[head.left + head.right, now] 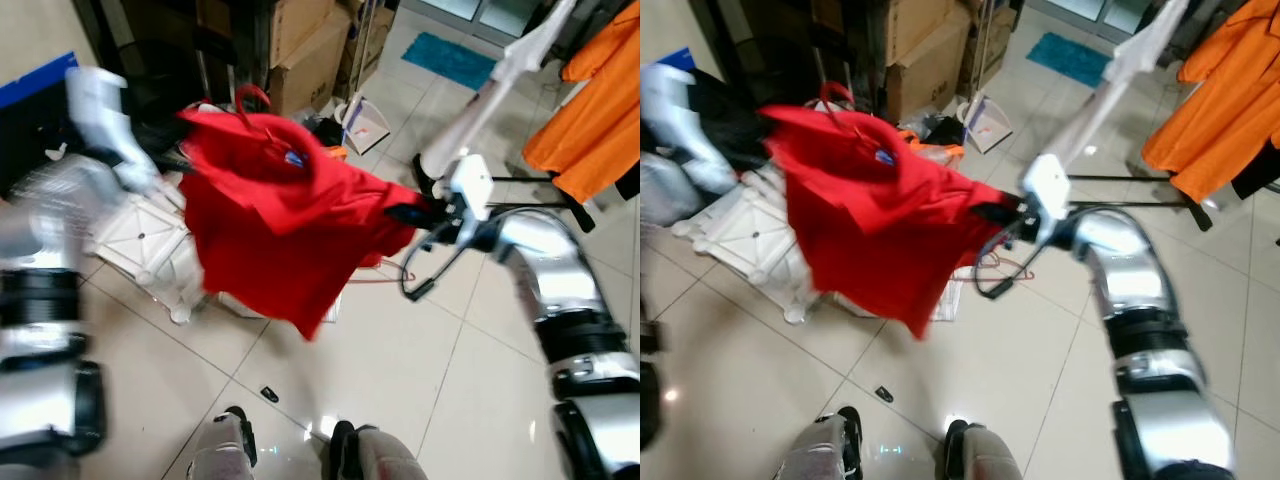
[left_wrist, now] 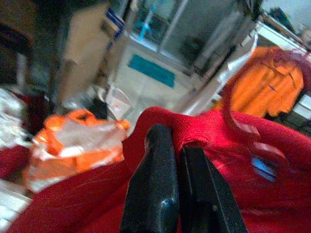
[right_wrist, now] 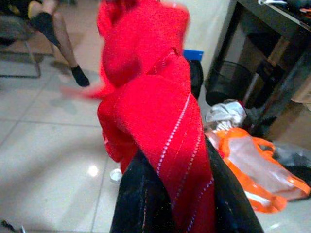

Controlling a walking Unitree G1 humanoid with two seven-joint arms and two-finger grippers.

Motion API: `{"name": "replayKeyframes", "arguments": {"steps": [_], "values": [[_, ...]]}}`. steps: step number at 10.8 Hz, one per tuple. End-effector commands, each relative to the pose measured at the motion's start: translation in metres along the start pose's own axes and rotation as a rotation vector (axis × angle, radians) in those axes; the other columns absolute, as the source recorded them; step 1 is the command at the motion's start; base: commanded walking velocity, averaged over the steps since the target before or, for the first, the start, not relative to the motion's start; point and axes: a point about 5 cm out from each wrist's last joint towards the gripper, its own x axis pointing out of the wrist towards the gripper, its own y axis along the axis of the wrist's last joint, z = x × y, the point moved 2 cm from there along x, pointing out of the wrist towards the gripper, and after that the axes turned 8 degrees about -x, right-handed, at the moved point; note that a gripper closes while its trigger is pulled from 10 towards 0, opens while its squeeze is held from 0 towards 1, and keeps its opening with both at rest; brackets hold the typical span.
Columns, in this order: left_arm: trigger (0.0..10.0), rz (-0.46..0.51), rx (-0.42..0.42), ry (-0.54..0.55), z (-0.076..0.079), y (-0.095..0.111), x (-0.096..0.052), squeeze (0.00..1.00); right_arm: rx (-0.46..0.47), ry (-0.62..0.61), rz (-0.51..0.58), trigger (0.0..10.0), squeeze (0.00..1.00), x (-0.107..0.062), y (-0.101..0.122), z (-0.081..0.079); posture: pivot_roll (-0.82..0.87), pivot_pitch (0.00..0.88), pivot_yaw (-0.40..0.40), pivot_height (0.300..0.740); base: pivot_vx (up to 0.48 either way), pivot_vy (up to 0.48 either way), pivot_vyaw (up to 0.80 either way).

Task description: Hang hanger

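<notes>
You're mid-carry: left claw (image 2: 182, 194) and right claw (image 1: 412, 213) each pinched shut on the red shirt (image 1: 275, 215), its hanger hook (image 1: 250, 97) upper centre; next, hook it on the rack upper right.

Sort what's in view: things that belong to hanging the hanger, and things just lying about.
For the job:
- red shirt on a red hanger
- left tool, shut on the shirt
- right tool, shut on the shirt's edge
- rack

Lying about:
- cardboard boxes
- orange shirt, already hanging
- teal mat
- orange bag
</notes>
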Motion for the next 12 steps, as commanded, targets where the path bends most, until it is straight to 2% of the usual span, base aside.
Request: {"name": "replayKeyframes", "arguments": {"steps": [1, 2, 4, 5, 6, 7, 8, 9, 10, 12], "values": [[0.0, -0.046, -0.018, 0.012, 0.001, -0.015, 0.004, 0.0, 0.003, -0.031, 0.05, 0.0, 0.0, -0.003, 0.011, 0.006, 0.01, 0.211, -0.089, 0.74, 0.0, 0.0, 0.0], [0.0, -0.088, -0.05, 0.002, 0.004, -0.035, 0.012, 0.0, 0.012, -0.018, 0.085, 0.0, 0.0, 0.002, 0.018, 0.004, 0.01, 0.21, -0.089, 0.74, 0.0, 0.0, 0.0], [0.0, -0.114, -0.077, 0.055, -0.002, -0.051, 0.018, 0.0, 0.016, -0.013, 0.104, 0.0, 0.0, 0.003, 0.024, 0.006, 0.0, 0.207, -0.096, 0.74, 0.0, 0.0, 0.0], [3.5, -0.123, -0.027, 0.109, -0.009, -0.054, 0.017, 0.0, 0.017, -0.013, 0.103, 0.0, 0.0, 0.002, 0.024, 0.006, -0.01, 0.203, -0.1, 0.74, 0.0, 0.0, 0.0], [10.0, -0.116, 0.021, 0.142, -0.013, -0.053, 0.018, 0.0, 0.02, -0.01, 0.099, 0.0, 0.0, 0.0, 0.024, 0.006, -0.01, 0.198, -0.101, 0.74, 0.0, 0.0, 0.0], [10.0, -0.084, 0.031, 0.132, -0.012, -0.044, 0.019, 0.57, 0.019, -0.008, 0.088, 0.0, 0.0, -0.003, 0.023, 0.006, -0.01, 0.192, -0.102, 0.74, 0.0, 0.0, 0.0], [10.0, -0.065, 0.046, 0.128, -0.011, -0.039, 0.02, 0.91, 0.019, -0.009, 0.084, 0.0, 0.0, -0.004, 0.023, 0.007, -0.01, 0.189, -0.103, 0.74, 0.0, 0.0, 0.0], [10.0, -0.042, 0.059, 0.116, -0.009, -0.034, 0.021, 1.0, 0.019, -0.008, 0.084, 0.0, 0.0, -0.004, 0.023, 0.007, -0.01, 0.184, -0.103, 0.74, 0.0, 0.0, 0.0], [10.0, -0.019, 0.073, 0.092, -0.003, -0.027, 0.022, 1.0, 0.021, -0.008, 0.088, 0.0, 0.0, -0.003, 0.024, 0.007, -0.01, 0.182, -0.105, 0.74, 0.0, 0.0, 0.0], [10.0, -0.012, 0.142, -0.004, 0.02, -0.016, 0.029, 1.0, 0.042, -0.017, 0.108, 0.0, 0.0, 0.0, 0.024, 0.006, 0.0, 0.177, -0.106, 0.74, 0.0, 0.0, 0.0]]}}
